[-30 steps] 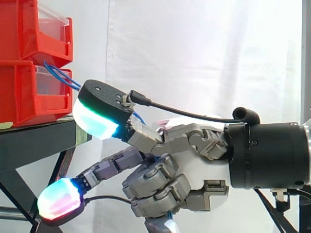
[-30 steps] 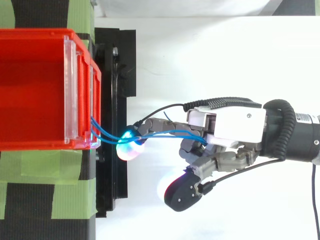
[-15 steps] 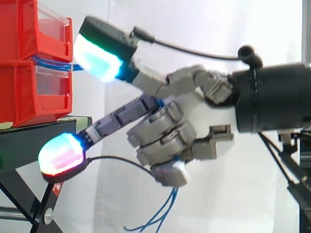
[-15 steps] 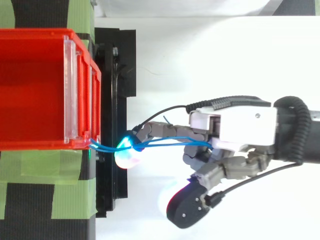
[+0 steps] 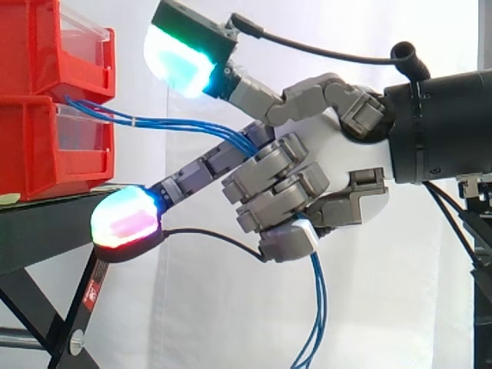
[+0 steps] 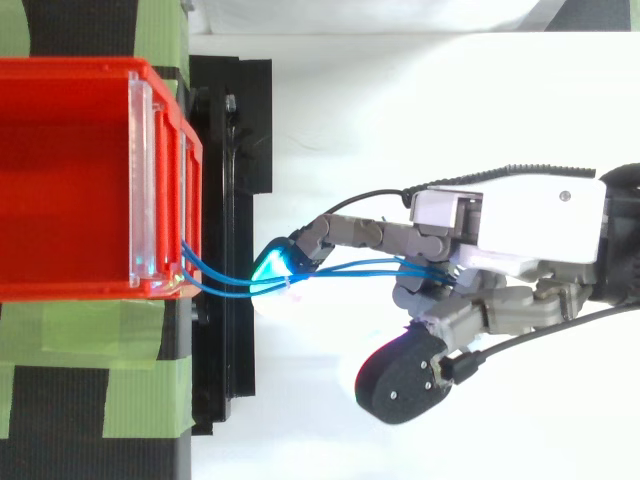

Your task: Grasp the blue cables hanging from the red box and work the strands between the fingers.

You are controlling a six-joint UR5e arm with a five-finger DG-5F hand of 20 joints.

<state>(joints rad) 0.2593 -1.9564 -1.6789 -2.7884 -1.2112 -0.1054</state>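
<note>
Several blue cables [image 5: 177, 121] come out between the two stacked red boxes [image 5: 46, 154] and run nearly level to my hand [image 5: 338, 146]. My curled fingers are closed round the strands, which leave below the fist and hang down [image 5: 314, 315]. One finger stays stretched toward the stand, its red-glowing fingertip [image 5: 123, 223] below the cables. The thumb's green-cyan pad [image 5: 181, 50] stands above them. From above, the cables [image 6: 350, 268] span from the red box's [image 6: 70, 180] front corner to the hand [image 6: 530, 225], crossing a cyan fingertip [image 6: 275, 268].
The red boxes sit on a black stand [image 5: 46, 223] at the left, with slanted legs below. Green tape [image 6: 90, 380] covers the stand's top beside the box. A white curtain hangs behind; open space lies below and right of the hand.
The hand rose and drew back to the right, away from the boxes. The cables now stretch longer and tighter from the box, and their loose ends hang below the fist.
</note>
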